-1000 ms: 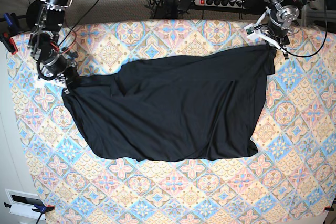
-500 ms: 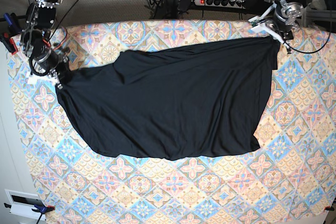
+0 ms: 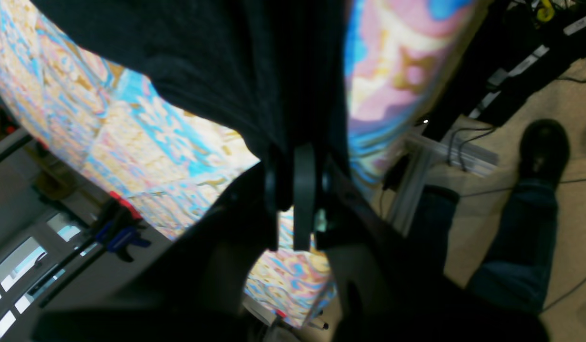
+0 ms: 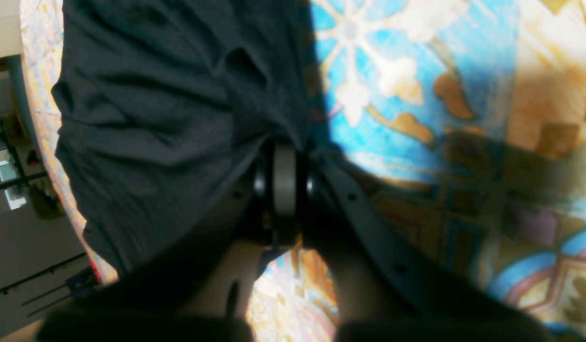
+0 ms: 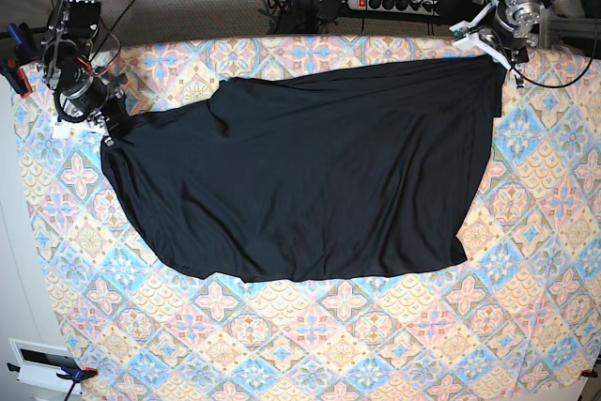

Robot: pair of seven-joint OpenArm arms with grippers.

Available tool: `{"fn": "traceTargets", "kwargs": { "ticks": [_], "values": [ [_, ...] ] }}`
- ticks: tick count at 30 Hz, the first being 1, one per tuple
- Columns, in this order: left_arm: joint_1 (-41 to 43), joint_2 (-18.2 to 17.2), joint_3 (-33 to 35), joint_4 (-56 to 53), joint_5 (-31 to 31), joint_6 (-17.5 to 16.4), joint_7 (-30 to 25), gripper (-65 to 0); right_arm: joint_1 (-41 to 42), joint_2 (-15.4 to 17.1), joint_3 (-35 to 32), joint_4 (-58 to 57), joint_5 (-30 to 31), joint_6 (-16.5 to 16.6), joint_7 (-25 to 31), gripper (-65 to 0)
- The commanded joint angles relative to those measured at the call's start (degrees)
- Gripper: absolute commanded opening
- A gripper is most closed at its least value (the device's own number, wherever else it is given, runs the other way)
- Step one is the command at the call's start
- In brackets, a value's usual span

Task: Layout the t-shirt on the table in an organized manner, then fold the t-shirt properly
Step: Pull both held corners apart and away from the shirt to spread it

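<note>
The t-shirt [image 5: 300, 176] now lies wider and flatter toward the table's [image 5: 310, 345] far edge than a second ago. Both the left gripper [image 5: 495, 55] and right gripper [image 5: 108, 129] stay clamped on its far corners, so laying out is nearly done.

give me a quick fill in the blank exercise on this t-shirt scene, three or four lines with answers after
1. The t-shirt spread on the table is plain ____ in colour.
2. The left tool is ____ on a corner of the t-shirt.
3. The right tool grips the t-shirt at the opposite corner, so ____ tools hold the fabric.
4. In the left wrist view, a person's ____ stands on the floor beside the table.

Missing words: black; shut; both; shoe
</note>
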Motion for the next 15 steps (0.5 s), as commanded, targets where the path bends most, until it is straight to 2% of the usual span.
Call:
{"fn": "traceTargets", "kwargs": {
  "ticks": [1, 15],
  "values": [
    [0.4, -1.0, -0.5, 0.2, 0.6, 0.5, 1.9, -65.0, -0.2, 1.1, 0.5, 0.1, -1.7, -1.0, 1.2, -65.0],
    [0.0, -1.0, -0.5, -0.3, 0.6, 0.5, 1.9, -65.0, -4.5, 1.1, 1.4, 0.5, -1.7, -1.0, 1.3, -65.0]
  ]
}}
